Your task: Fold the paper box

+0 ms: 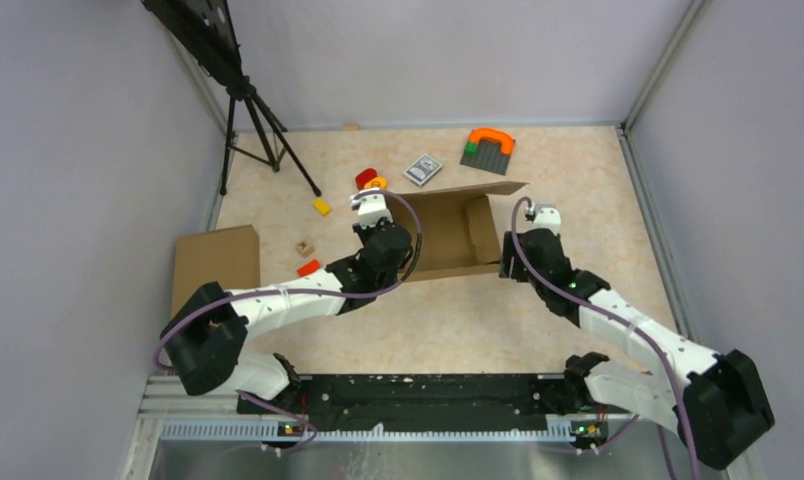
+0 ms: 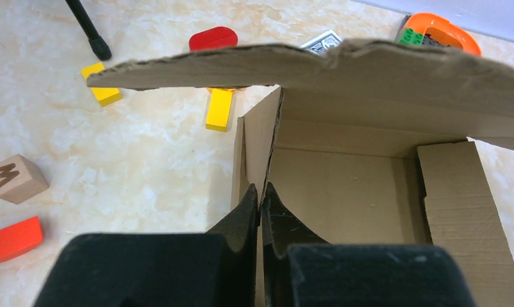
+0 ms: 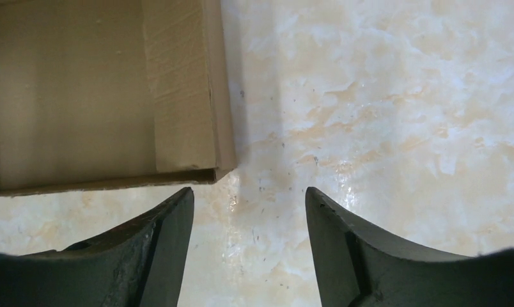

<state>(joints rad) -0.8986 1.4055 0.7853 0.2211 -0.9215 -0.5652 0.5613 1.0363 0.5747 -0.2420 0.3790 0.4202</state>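
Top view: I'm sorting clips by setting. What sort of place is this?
Probably a robot lab test cell: plain grey walls enclose a marbled table, a tripod stands in the far left corner, and toy blocks lie scattered beside the box.

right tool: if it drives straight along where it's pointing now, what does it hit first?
Most likely the bare table. The open right tool points at the surface right beside the paper box corner. The tool's box side lines up close to that corner and could clip it first; depth is unclear.
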